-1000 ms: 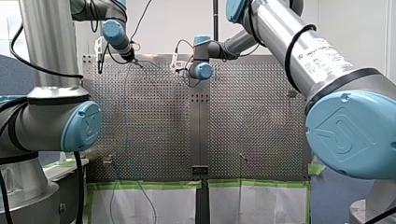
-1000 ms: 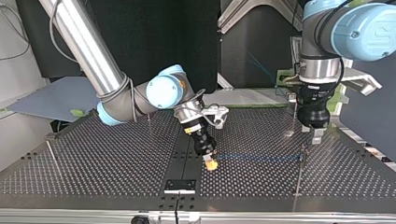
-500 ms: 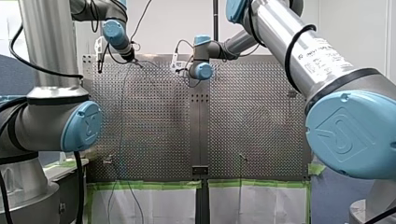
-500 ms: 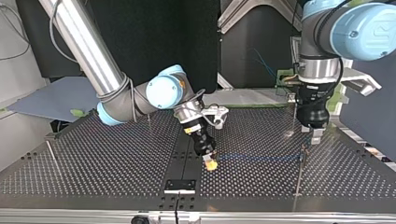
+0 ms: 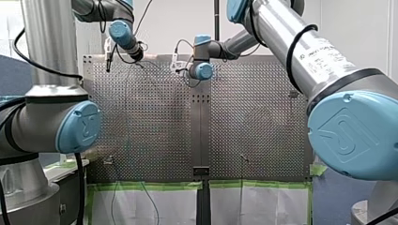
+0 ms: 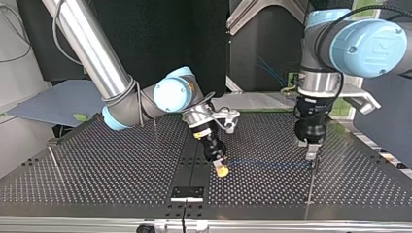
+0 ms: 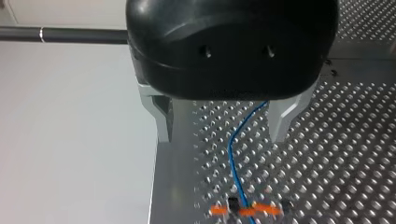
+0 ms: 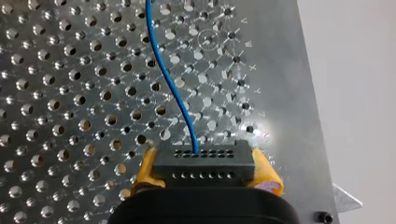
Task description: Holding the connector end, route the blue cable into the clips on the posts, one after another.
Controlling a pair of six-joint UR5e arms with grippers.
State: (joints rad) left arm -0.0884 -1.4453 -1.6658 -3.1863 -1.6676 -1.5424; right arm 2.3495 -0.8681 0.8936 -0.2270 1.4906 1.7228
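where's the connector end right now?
The connector is clamped between my right gripper's yellow pads; in the top view it sits just right of the dark centre strip.

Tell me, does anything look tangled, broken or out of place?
Nothing stands out. The blue cable runs smoothly from the black connector, held between my right gripper's yellow fingers, to the orange clip ahead of my left gripper.

Perforated table (image 6: 97, 170); green tape (image 5: 150, 186) along white sheets (image 5: 263, 208); black bracket (image 6: 187, 192).
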